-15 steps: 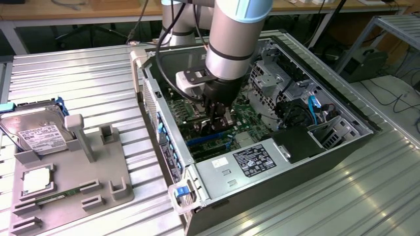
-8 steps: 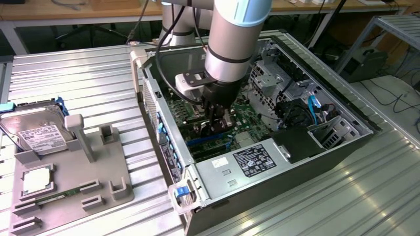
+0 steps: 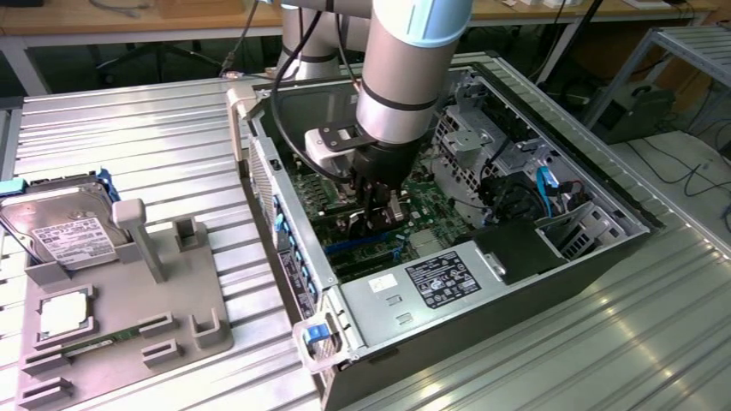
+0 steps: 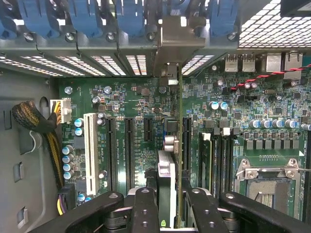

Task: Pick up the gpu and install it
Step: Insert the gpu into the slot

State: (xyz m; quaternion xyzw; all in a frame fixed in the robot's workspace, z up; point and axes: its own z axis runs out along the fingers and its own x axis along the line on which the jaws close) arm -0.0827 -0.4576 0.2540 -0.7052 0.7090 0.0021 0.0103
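Note:
My gripper (image 3: 381, 204) reaches down into the open computer case (image 3: 594, 184), over the green motherboard (image 3: 429, 205). It is shut on the gpu (image 3: 371, 224), which I hold on edge. In the wrist view the gpu (image 4: 166, 170) stands edge-on between my two black fingers (image 4: 146, 208), in line with the black expansion slots (image 4: 129, 150). Its silver bracket (image 4: 171, 41) sits against the case's rear slot openings, among the blue retaining clips (image 4: 87, 17). Whether the card's lower edge is seated in a slot I cannot tell.
Outside the case, on the exterior view's left, a grey fixture (image 3: 194, 330) carries a silver hard drive (image 3: 63, 229) and a square CPU chip (image 3: 63, 312). Inside are the power supply (image 3: 440, 282), a white slot (image 4: 90, 150), a cable bundle (image 4: 31, 119) and the CPU socket (image 4: 269, 187).

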